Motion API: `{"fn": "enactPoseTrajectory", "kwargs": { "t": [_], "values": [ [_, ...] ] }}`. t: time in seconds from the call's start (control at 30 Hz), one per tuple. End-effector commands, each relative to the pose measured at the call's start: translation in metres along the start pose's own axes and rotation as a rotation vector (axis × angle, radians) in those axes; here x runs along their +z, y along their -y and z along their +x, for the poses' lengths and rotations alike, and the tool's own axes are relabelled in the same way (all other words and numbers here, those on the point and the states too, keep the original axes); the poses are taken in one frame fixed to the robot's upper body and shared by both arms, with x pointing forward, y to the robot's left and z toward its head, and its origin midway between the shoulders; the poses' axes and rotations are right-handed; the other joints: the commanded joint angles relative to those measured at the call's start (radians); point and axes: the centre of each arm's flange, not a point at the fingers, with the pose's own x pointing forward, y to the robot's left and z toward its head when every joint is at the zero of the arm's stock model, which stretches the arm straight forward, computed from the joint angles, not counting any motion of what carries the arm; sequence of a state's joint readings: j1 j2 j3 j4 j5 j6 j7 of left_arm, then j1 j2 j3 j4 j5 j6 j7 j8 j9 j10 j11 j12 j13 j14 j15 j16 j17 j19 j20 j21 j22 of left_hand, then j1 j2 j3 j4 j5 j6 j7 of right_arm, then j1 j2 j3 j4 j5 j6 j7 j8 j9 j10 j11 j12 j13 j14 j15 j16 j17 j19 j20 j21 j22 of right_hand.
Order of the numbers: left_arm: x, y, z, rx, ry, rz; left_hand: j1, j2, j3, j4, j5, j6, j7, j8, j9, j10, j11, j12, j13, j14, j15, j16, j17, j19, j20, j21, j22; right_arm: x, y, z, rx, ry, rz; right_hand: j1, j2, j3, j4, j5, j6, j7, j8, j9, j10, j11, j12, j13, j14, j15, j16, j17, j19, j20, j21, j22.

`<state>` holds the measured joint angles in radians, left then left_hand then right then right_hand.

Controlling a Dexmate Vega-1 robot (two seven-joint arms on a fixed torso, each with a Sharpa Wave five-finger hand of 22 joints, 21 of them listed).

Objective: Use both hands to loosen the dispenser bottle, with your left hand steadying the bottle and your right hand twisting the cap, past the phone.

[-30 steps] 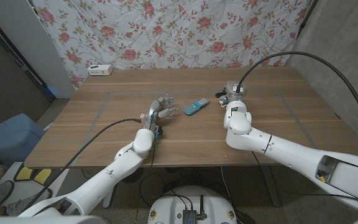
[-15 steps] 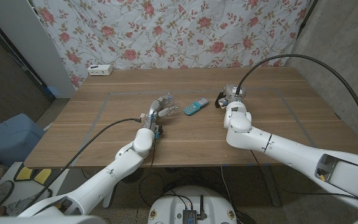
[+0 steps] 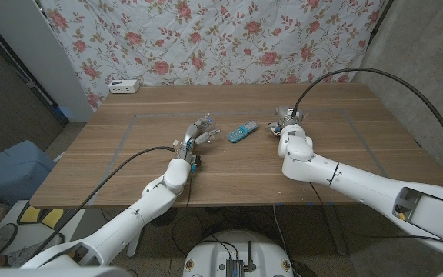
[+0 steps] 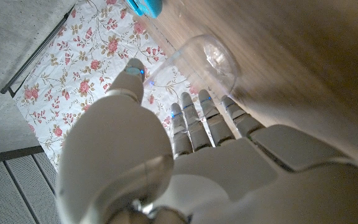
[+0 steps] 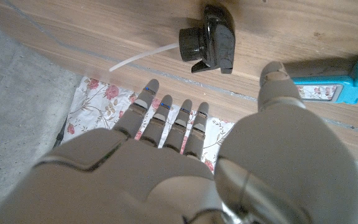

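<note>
My left hand (image 3: 194,139) has loosened around a clear plastic bottle (image 3: 208,126) left of the table's middle. In the left wrist view the thumb and fingers (image 4: 191,121) curve around the bottle (image 4: 199,61). The black pump cap (image 5: 209,43) with its thin white tube lies loose on the wood, apart from the bottle. My right hand (image 5: 185,162) hovers just behind it, fingers spread, holding nothing. In the head view the cap (image 3: 271,128) lies between the turquoise phone (image 3: 242,133) and my right hand (image 3: 288,117).
A white power strip (image 3: 124,86) sits at the table's far left edge. The wooden table (image 3: 337,108) has bare room to the right and front. A flowered cloth (image 3: 206,38) hangs behind the table.
The black pump cap has come down from my right hand onto the table beside the phone, and the right hand has opened and drawn slightly away. The left hand has opened wider.
</note>
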<state>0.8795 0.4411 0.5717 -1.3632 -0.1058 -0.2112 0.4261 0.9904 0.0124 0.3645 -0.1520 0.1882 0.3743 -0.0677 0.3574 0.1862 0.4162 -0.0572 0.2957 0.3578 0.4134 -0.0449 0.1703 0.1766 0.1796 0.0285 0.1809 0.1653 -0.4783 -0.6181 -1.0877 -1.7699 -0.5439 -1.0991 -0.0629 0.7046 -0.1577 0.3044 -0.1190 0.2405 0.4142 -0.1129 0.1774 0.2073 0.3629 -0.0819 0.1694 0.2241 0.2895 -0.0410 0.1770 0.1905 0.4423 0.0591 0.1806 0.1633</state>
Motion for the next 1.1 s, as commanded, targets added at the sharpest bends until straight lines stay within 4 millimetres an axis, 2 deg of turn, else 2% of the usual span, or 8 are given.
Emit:
{"fn": "enactPoseTrajectory", "kwargs": {
  "t": [0.03,0.2,0.3,0.57,0.77,0.9,1.1],
  "values": [
    [0.001,-0.002,-0.001,-0.019,0.004,-0.006,-0.003,-0.014,-0.012,0.003,-0.006,-0.027,0.001,-0.026,-0.001,-0.021,0.006,-0.017,-0.012,-0.027,-0.001,0.005,-0.003,-0.007,0.003,0.004,0.005,-0.001,-0.001,-0.002,0.034,0.019,0.025,-0.020,-0.002,-0.015,0.002,0.012,-0.056,0.015,-0.004,0.000,-0.054,0.013,0.001,-0.007,-0.039,-0.023,-0.001,-0.002,-0.012,0.002,-0.002,0.002],
    [0.002,-0.004,-0.001,-0.022,-0.003,-0.001,-0.012,-0.022,-0.023,0.005,-0.011,-0.048,0.005,-0.049,-0.002,-0.045,0.013,-0.037,-0.028,-0.063,0.004,0.002,-0.005,-0.018,0.007,0.002,0.005,-0.002,-0.001,-0.004,0.030,0.025,0.037,-0.048,-0.005,-0.032,0.007,0.020,-0.114,0.027,-0.006,-0.004,-0.096,0.026,0.002,-0.017,-0.078,-0.008,-0.001,-0.003,-0.027,-0.001,-0.003,0.002],
    [0.003,-0.005,-0.002,-0.031,-0.001,-0.001,-0.020,-0.030,-0.032,0.007,-0.011,-0.059,0.005,-0.065,-0.002,-0.062,0.014,-0.051,-0.039,-0.081,0.009,0.002,-0.006,-0.025,0.006,0.002,0.005,-0.002,-0.001,-0.005,0.029,0.030,0.042,-0.065,-0.006,-0.043,0.009,0.027,-0.140,0.032,-0.003,-0.007,-0.114,0.037,0.005,-0.023,-0.098,0.000,0.000,-0.004,-0.046,-0.013,-0.007,0.002],
    [0.003,-0.007,-0.004,-0.044,-0.006,0.003,-0.030,-0.040,-0.044,0.009,-0.010,-0.075,0.005,-0.087,-0.003,-0.075,0.015,-0.063,-0.054,-0.108,0.015,0.001,-0.007,-0.038,0.010,0.000,0.004,-0.002,-0.001,-0.007,0.024,0.027,0.048,-0.072,-0.005,-0.049,0.010,0.031,-0.150,0.036,0.000,-0.009,-0.127,0.043,0.006,-0.026,-0.109,0.003,0.001,-0.005,-0.052,-0.018,-0.006,0.002],
    [0.002,-0.009,-0.007,-0.051,-0.013,0.004,-0.040,-0.056,-0.057,0.009,-0.005,-0.103,0.005,-0.115,-0.004,-0.101,0.017,-0.080,-0.070,-0.134,0.020,0.001,-0.007,-0.050,0.012,0.000,0.004,-0.001,-0.002,-0.009,0.022,0.025,0.051,-0.074,-0.004,-0.051,0.009,0.034,-0.151,0.037,0.002,-0.010,-0.132,0.047,0.007,-0.027,-0.112,0.006,0.002,-0.005,-0.055,-0.018,-0.005,0.002],
    [0.002,-0.012,-0.009,-0.054,-0.014,0.003,-0.054,-0.072,-0.072,0.012,0.004,-0.132,0.004,-0.141,-0.005,-0.131,0.026,-0.093,-0.086,-0.161,0.027,0.002,-0.007,-0.063,0.017,0.000,0.004,-0.001,-0.001,-0.010,0.014,0.025,0.055,-0.075,-0.003,-0.052,0.009,0.036,-0.154,0.036,0.003,-0.010,-0.135,0.050,0.007,-0.028,-0.118,0.010,0.001,-0.006,-0.058,-0.013,-0.005,0.002],
    [0.003,-0.017,-0.012,-0.060,-0.020,0.001,-0.075,-0.080,-0.090,0.021,0.015,-0.172,0.019,-0.168,-0.005,-0.175,0.043,-0.105,-0.107,-0.218,0.043,-0.002,-0.007,-0.086,0.023,-0.001,0.004,0.000,-0.001,-0.011,0.008,0.035,0.058,-0.076,-0.002,-0.054,0.008,0.038,-0.156,0.035,0.004,-0.011,-0.139,0.050,0.008,-0.029,-0.122,0.016,0.002,-0.006,-0.061,-0.010,-0.005,0.002]
  ]
}}
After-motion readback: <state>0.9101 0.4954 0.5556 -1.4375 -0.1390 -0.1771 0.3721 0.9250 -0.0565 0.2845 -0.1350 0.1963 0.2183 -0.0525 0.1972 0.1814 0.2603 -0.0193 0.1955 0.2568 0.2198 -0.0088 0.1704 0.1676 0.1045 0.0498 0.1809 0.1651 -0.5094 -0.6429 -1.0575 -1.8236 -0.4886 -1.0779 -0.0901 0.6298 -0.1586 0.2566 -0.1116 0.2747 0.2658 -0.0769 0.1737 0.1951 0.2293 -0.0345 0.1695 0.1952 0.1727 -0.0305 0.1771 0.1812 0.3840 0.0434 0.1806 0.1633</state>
